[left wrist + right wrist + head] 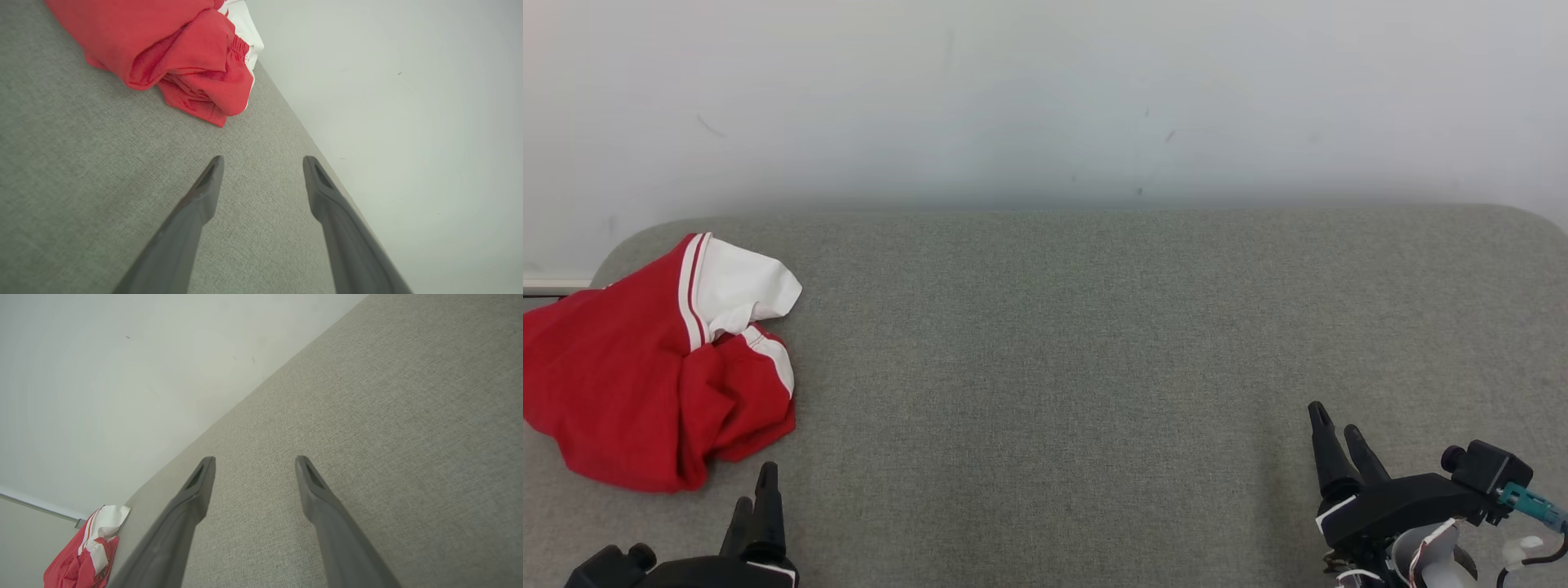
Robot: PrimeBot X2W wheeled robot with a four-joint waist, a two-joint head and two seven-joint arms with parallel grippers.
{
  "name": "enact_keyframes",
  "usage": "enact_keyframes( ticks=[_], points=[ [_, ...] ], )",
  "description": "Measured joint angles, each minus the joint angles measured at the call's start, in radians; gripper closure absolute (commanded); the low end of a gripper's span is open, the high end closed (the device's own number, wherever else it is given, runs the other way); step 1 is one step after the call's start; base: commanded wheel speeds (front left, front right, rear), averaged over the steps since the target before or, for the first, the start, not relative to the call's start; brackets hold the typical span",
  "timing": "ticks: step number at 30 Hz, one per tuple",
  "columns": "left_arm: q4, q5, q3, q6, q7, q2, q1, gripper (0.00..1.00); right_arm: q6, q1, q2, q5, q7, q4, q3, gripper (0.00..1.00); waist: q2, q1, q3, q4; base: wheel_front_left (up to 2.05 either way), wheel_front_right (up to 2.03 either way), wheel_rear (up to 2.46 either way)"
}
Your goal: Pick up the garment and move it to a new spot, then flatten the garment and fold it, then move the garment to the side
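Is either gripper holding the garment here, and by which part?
Nothing is held. The left gripper and right gripper stand open and empty; the garment lies crumpled on the grey surface, apart from both.

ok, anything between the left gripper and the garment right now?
Nothing visible. The left gripper is open and stops short of the crumpled red and white garment. Between the fingertips and the cloth there is just a stretch of the grey surface that the garment lies on.
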Motion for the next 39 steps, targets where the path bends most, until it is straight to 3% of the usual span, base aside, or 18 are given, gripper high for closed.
enact_keyframes(
  ticks=[25, 39],
  points=[
    [0.051, 0.433, -0.175, 0.062, -0.089, 0.097, -0.08, 0.0, -0.062, -0.081, -0.05, -0.408, -0.091, 0.053, 0.159, 0.0, 0.0, 0.0, -0.011, -0.002, 0.0, 0.0, 0.0],
    [0.11, 0.608, -0.242, 0.097, -0.142, 0.103, -0.09, 0.0, -0.08, -0.15, -0.106, -0.685, -0.143, 0.115, 0.315, 0.0, 0.0, -0.0001, -0.027, -0.031, 0.0, 0.0, 0.0]
  ],
)
